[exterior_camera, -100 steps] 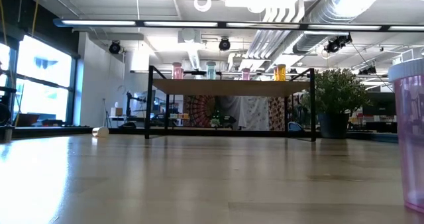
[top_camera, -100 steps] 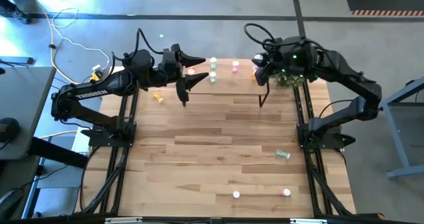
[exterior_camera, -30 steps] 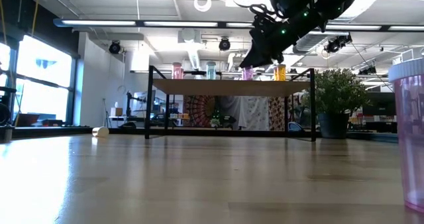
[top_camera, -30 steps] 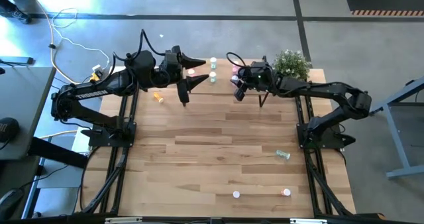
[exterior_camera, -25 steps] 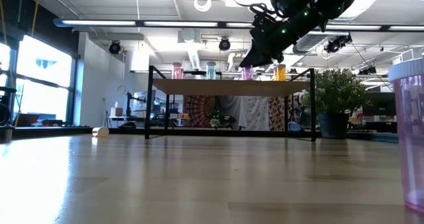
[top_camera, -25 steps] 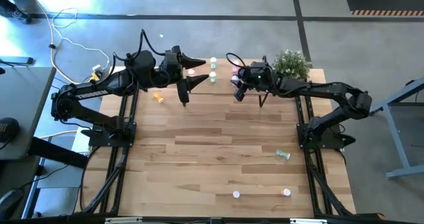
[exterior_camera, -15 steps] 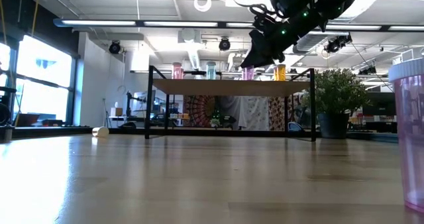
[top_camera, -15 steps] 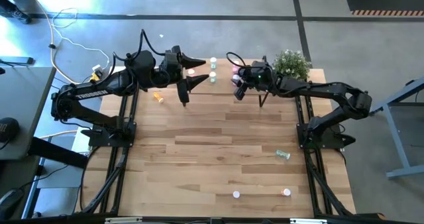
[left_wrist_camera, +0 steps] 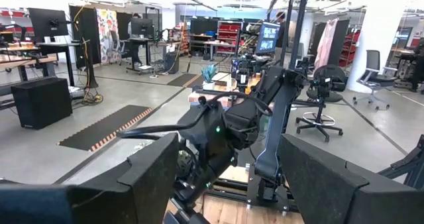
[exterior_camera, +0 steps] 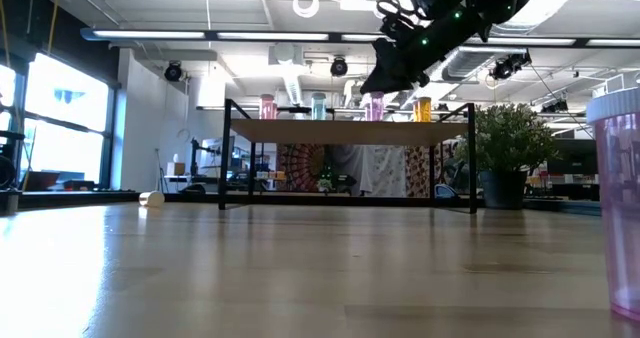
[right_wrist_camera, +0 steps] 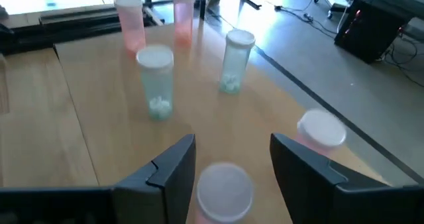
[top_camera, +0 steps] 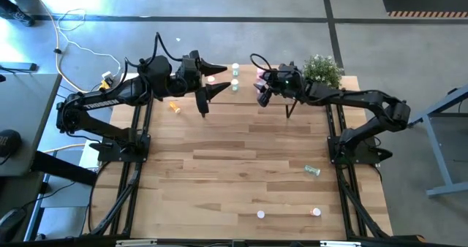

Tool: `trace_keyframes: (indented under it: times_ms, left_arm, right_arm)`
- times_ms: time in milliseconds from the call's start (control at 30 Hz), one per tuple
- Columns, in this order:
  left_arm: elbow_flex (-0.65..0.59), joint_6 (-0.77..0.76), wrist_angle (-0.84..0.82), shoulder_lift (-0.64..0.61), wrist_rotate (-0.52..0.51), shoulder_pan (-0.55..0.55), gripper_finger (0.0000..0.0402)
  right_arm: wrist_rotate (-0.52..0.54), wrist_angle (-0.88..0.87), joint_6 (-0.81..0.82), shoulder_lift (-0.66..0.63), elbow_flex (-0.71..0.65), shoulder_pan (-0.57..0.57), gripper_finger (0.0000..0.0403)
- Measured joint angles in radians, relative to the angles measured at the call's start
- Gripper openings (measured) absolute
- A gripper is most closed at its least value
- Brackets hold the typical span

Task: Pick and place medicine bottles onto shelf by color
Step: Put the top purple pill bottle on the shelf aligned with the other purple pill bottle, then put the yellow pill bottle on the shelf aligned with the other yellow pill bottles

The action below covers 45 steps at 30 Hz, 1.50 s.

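The shelf (exterior_camera: 350,131) stands at the table's far edge with medicine bottles upright on it: two red (right_wrist_camera: 130,22), two green (right_wrist_camera: 156,81) and two pink. One pink bottle (right_wrist_camera: 224,191) stands between the open fingers of my right gripper (right_wrist_camera: 232,141), with a gap on each side. The second pink bottle (right_wrist_camera: 321,132) stands beside it. In the low view my right gripper (exterior_camera: 385,78) hangs just above that pink bottle (exterior_camera: 373,106), and an orange bottle (exterior_camera: 424,109) stands farther right. My left gripper (top_camera: 223,77) waits wide open above the shelf's left part, holding nothing.
Loose bottles lie on the table: an orange one (top_camera: 174,107) at the far left, a green one (top_camera: 312,171) at the right, two (top_camera: 260,215) near the front edge. A potted plant (top_camera: 322,70) stands right of the shelf. A large pink bottle (exterior_camera: 615,208) fills the low view's right edge.
My right gripper has let go of the pink bottle and drawn up and slightly back from it. The bottle stays upright on the shelf, its cap now clear below the fingers.
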Motion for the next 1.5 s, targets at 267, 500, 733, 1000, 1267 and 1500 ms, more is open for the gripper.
trace_keyframes:
  times_ms: [267, 500, 733, 1000, 1267, 1500]
  left_arm:
    - [0.0, 0.019, -0.014, 0.0, -0.043, -0.001, 0.025]
    - [0.0, 0.044, -0.36, -0.08, -0.258, 0.0, 0.025]
    - [0.0, -0.09, -0.8, -0.123, -0.388, 0.0, 0.025]
    - [-0.065, -0.069, -1.142, -0.126, -0.395, 0.013, 0.025]
    - [-0.206, -0.311, -1.203, -0.126, -0.353, 0.142, 0.025]
    - [-0.256, -0.653, -1.172, -0.126, -0.355, 0.306, 0.025]
  right_arm:
    - [0.016, -0.126, -0.008, 0.0, 0.11, 0.0, 0.0195]
    - [0.017, -0.343, 0.02, 0.0, 0.298, 0.001, 0.0195]
    - [0.062, -0.45, 0.036, 0.0, 0.49, -0.01, 0.0195]
    - [0.086, -0.637, -0.048, -0.001, 0.711, -0.029, 0.0195]
    - [0.085, -0.766, -0.06, -0.001, 0.794, -0.033, 0.0195]
    - [0.084, -0.849, -0.074, 0.0, 0.794, -0.033, 0.0195]
